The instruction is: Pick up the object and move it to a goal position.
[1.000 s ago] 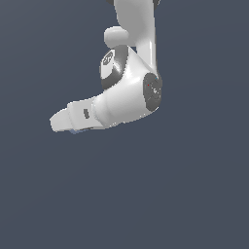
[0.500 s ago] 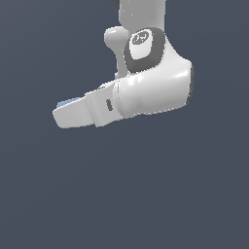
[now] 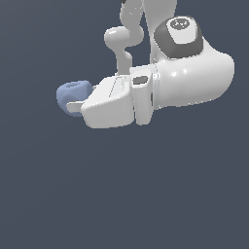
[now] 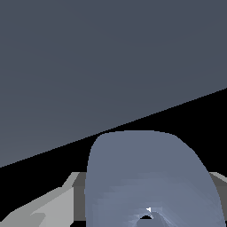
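Exterior view: white Franka arm (image 3: 194, 82) filling the upper right of the frame, bent at the wrist, with the hand stretched level toward the exterior view's left against a flat slate-grey backdrop (image 3: 121, 194). Gripper (image 3: 73, 99) at left of centre, clamped on the object (image 3: 72, 92), a small pale periwinkle-blue rounded cube with a round dimple showing in its upper face. Only 1 finger (image 3: 75, 105) readable here, a pale grey bar crossing the cube's lower front; the other hidden behind the cube. Cube narrower than the white hand body (image 3: 109, 104) just beside it, and poking out past the fingertip toward the frame's left edge. No surface visible beneath the cube: held up against plain grey on every side. Dark grey cap (image 3: 179, 35) on the joint housing near the top of the frame, right of centre. White tube-like part (image 3: 121, 46) curving down behind the hand, upper centre.

Wrist view: object (image 4: 146, 177) close to the lens, taking up the lower centre and lower right of the frame, rounded at its upper corners, with part of 1 dimple (image 4: 145, 216) cut off by the bottom edge. Grey fingers (image 4: 48, 208) flanking it, one in the lower left corner, a sliver of the other at the right edge, both pressed against the cube's sides with no gap seen. Behind, slate-grey plane (image 4: 88, 62) over the upper half, meeting a black band (image 4: 195, 115) along a slanted line rising toward the right.
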